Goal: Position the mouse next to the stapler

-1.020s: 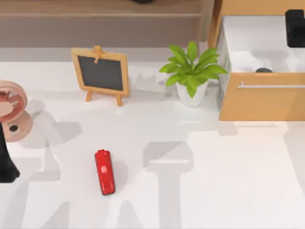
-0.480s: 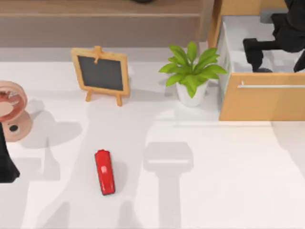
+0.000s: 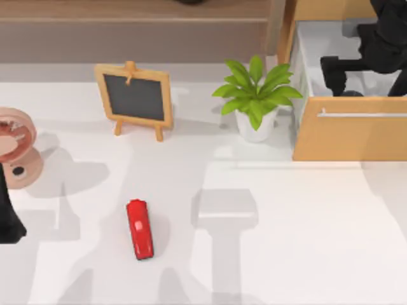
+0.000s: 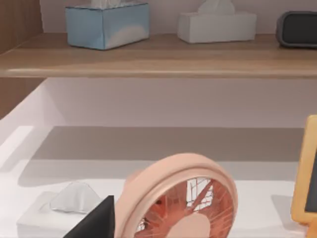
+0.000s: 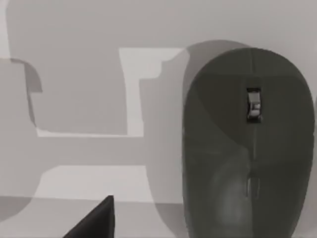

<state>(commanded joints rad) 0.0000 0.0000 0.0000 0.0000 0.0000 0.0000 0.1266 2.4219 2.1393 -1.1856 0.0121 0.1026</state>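
Mouse (image 5: 247, 144) sits on the pale floor of the open wooden drawer (image 3: 350, 136) at the upper right of the top view, where just a dark sliver of it (image 3: 351, 93) peeks above the drawer's front panel. That is why the right arm is up there: the right gripper (image 3: 337, 70) hangs over the drawer's white interior, right above the mouse, and its wrist camera looks straight down on the dark grey shell with its scroll wheel (image 5: 253, 105). One black fingertip (image 5: 94, 218) cuts into the lower edge of that view, off to the side of the mouse and not touching it; whether the right gripper is spread or pressed together I cannot tell. By my reading the reach is under way and no grasp has been made yet.

Well apart from all this, the stapler (image 3: 140, 229) lies flat on the white table (image 3: 286, 241) in the lower left of the top view, its long axis running roughly up and down the frame, with bare table on both long sides, so there is room to set the mouse down beside it.

The left arm is parked at the far left edge of the top view, with the left gripper (image 3: 7, 222) near the pink desk fan (image 3: 16, 149); its opening cannot be judged either. A small chalkboard easel (image 3: 135, 98) and a potted plant (image 3: 256, 98) stand toward the back between drawer and stapler, so a carry will likely need to pass in front of the plant.
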